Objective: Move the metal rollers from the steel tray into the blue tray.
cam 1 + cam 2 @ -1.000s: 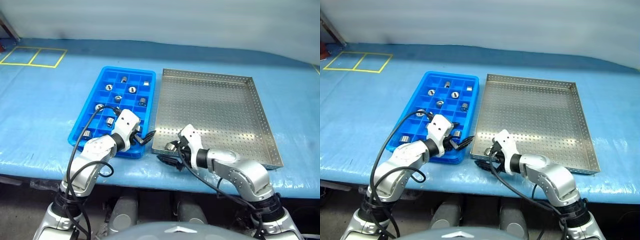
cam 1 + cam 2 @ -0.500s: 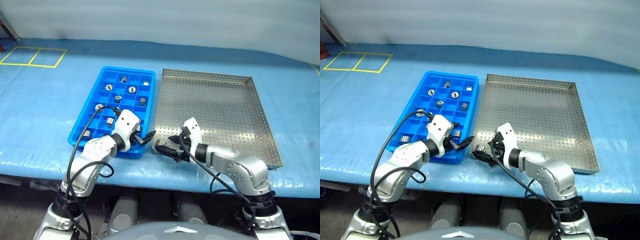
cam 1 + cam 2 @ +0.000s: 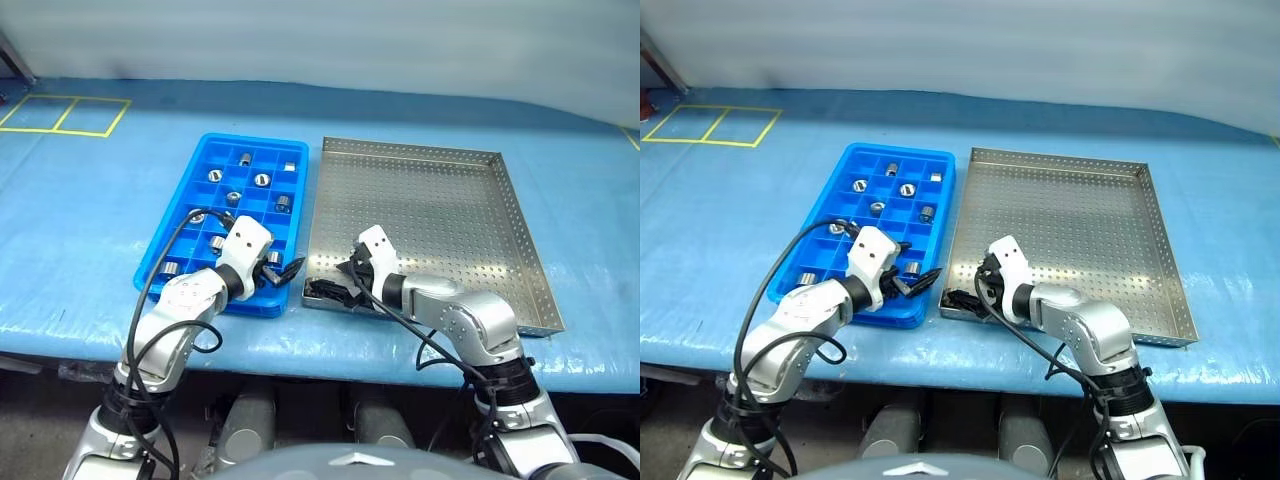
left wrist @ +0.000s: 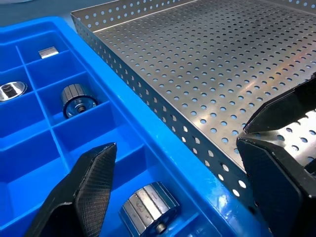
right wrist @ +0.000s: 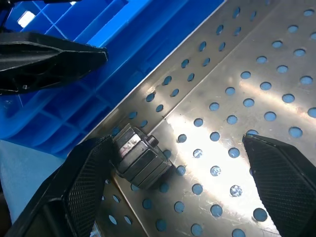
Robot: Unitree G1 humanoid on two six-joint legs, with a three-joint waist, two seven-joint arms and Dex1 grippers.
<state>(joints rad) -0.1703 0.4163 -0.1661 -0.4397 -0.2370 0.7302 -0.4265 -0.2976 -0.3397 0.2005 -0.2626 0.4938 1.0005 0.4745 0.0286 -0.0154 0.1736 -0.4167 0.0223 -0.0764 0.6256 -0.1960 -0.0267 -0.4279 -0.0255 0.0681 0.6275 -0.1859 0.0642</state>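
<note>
- Steel tray [image 3: 430,215]: grey perforated sheet metal, centre-right of the left eye view, lying on the blue-covered table [image 3: 90,210], its left rim just beside the blue tray [image 3: 200,165] and running parallel to it.
- Blue tray: centre-left of the same view, gridded into small square compartments, several already holding metal rollers [image 3: 262,180], among them ones in the upper rows and down the left side.
- One remaining roller [image 5: 140,157] lying in the near left corner of the steel tray, close against the corner rim; seen lower left of centre in the right wrist view, on its side on the perforated floor.
- Right gripper [image 3: 335,283]: low centre of the left eye view, reaching into that near left corner; black fingers spread wide apart, gripping nothing. In the right wrist view, one finger [image 5: 79,187] touching or just beside the roller, the other well apart across the perforated floor, the roller between them.
- Left gripper [image 3: 280,272]: just left of the right one, over the near right corner of the blue tray; fingers wide apart and empty. In the left wrist view, one finger [image 4: 86,190] over the blue compartments, the other over the steel tray's rim, with a roller [image 4: 148,210] lying in the compartment between them.
- Yellow taped rectangles [image 3: 65,113]: upper left of the frame, on the table cover, well apart from both trays.
</note>
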